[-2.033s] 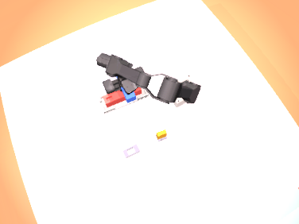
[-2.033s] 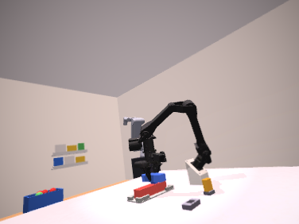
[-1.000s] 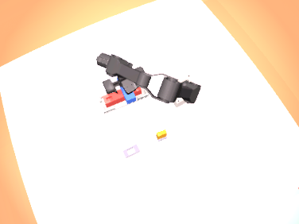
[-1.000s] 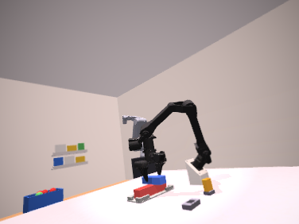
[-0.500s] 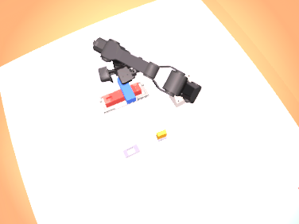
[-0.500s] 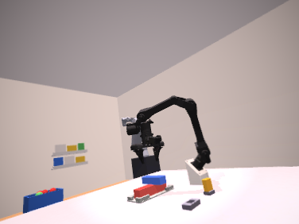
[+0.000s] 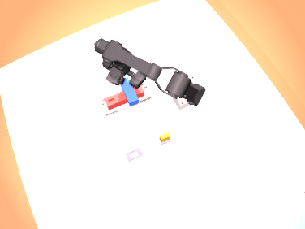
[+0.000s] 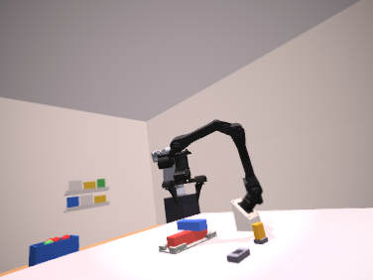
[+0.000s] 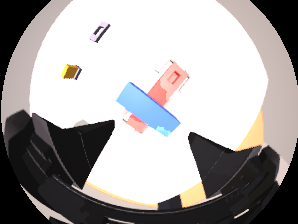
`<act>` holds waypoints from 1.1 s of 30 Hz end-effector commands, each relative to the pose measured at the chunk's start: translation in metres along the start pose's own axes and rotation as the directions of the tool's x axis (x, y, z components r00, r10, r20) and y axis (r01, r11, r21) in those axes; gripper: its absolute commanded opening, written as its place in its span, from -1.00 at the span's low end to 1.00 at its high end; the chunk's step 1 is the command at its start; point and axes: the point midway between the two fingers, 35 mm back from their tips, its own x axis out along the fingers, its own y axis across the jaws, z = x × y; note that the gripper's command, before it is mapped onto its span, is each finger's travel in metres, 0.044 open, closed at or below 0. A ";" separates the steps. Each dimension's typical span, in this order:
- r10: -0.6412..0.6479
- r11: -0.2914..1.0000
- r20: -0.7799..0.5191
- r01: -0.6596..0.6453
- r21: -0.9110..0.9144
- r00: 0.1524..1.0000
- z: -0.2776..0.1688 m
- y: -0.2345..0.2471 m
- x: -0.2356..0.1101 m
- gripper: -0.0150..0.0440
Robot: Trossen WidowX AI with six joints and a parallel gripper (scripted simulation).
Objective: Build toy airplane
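On the left of the white worktop (image 7: 227,170) we see the red block fuselage (image 7: 115,100) lying in its flat grey jig cradle (image 8: 171,247), the blue slab wing (image 7: 130,93) across its top. Our black gripper (image 8: 185,183) hangs above, jaws wide and empty. Further right stands the small yellow block tail fin (image 7: 165,138), which we judge light, rigid and smooth-sided; take its flat flanks, tab pointing down.

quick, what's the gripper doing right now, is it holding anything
Gripper: open wide, holding nothing; it hangs above the blue wing, which lies across the red fuselage.
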 end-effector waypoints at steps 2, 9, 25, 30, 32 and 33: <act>0.002 0.866 -0.003 -0.001 0.499 1.000 0.000 0.000 0.000 1.00; 0.002 0.866 -0.003 -0.001 0.499 1.000 0.000 0.000 0.000 1.00; -0.020 0.841 0.006 0.014 0.540 1.000 0.070 0.149 -0.015 1.00; -0.013 0.833 0.015 0.003 0.553 1.000 0.075 0.216 -0.007 1.00; -0.007 0.830 0.019 -0.004 0.558 1.000 0.073 0.241 -0.002 1.00; -0.004 0.829 0.020 -0.008 0.559 1.000 0.071 0.251 0.000 1.00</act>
